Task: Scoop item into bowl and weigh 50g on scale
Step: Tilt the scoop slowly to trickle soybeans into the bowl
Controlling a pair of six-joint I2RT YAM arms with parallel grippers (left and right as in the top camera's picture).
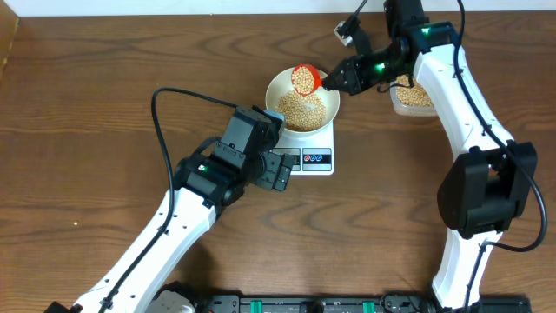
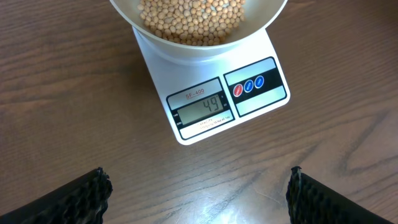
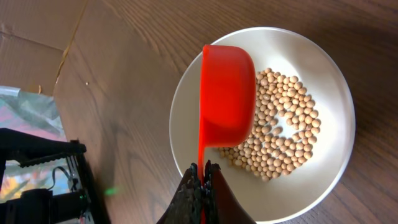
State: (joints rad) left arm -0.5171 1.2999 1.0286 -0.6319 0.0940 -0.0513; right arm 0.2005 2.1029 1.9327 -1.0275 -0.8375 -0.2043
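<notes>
Overhead: one white scale (image 1: 316, 160) sits mid-table with one round white bowl (image 1: 302, 109) on it. There is wide bare wooden table (image 1: 87, 104) to the left and in front. On the right the room is tighter, because one clear plastic container (image 1: 413, 97) holding more beans stands just past the right arm. The left gripper (image 1: 278, 170) hangs over the scale's left end, apart from the bowl. The right gripper (image 1: 334, 80) holds one red scoop (image 1: 304, 80) above the bowl's far rim, and I can see beans inside the scoop.

Left wrist: I look down between two black ribbed fingers (image 2: 81, 199) spread wide apart, with nothing between them and bare wood below. The scale's grey display reads 49, and red and blue round buttons sit beside it. The smooth bowl overhangs the scale's far edge.

Right wrist: the fingers are pinched together on the scoop's thin handle. The glossy plastic cup is held above the bowl's left side. The pile of tan round beans (image 3: 280, 130) lies in the bowl, with white showing around it.
</notes>
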